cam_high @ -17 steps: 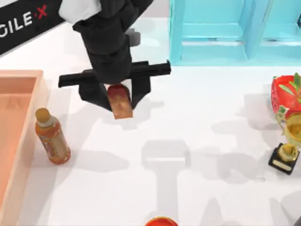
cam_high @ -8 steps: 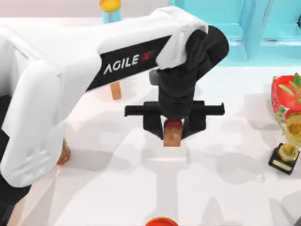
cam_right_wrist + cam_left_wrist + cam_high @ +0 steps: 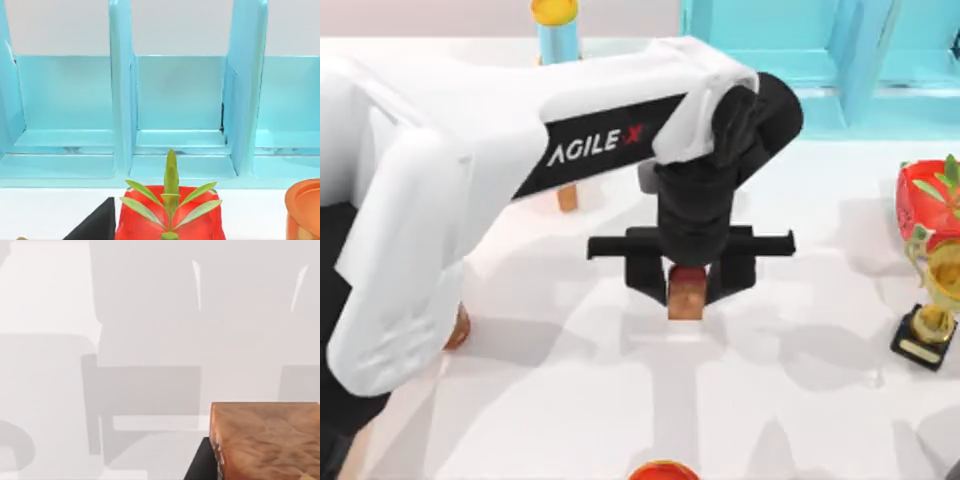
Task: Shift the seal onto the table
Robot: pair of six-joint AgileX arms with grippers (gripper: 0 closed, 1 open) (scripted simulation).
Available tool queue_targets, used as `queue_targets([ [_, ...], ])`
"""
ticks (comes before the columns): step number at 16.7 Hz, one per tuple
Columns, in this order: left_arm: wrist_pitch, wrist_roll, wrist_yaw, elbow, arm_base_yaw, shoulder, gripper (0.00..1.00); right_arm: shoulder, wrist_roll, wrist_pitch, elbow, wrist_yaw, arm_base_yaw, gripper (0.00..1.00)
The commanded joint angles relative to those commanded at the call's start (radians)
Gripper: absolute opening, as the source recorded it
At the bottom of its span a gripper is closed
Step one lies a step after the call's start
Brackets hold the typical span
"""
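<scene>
Left hand (image 3: 688,290) clamped on the upright seal (image 3: 687,295) over mid-desk (image 3: 800,380); right hand's state cannot be told

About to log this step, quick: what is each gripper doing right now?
Left gripper: closed on the seal, over the middle of the table.
Right gripper: cannot be told.

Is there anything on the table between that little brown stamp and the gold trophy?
No, just bare white table with shadows between the seal and the trophy, seen from the top view.
</scene>
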Motion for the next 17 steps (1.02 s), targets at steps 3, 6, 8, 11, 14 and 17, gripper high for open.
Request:
queue_targets([
  [3,0.056,0.0,0.0,-0.036,-0.001,0.012,0.0,0.0,0.0,0.0,0.0,0.0,0.0,1.0],
  [6,0.084,-0.001,-0.001,-0.06,-0.002,0.023,0.0,0.0,0.0,0.0,0.0,0.0,0.0,1.0],
  [8,0.084,-0.001,-0.001,-0.06,-0.002,0.023,0.0,0.0,0.0,0.0,0.0,0.0,0.0,1.0],
  [11,0.084,-0.001,-0.001,-0.06,-0.002,0.023,0.23,0.0,0.0,0.0,0.0,0.0,0.0,1.0],
  [14,0.084,-0.001,-0.001,-0.06,-0.002,0.023,0.45,0.0,0.0,0.0,0.0,0.0,0.0,1.0],
  [17,0.084,-0.001,-0.001,-0.06,-0.002,0.023,0.68,0.0,0.0,0.0,0.0,0.0,0.0,1.0],
])
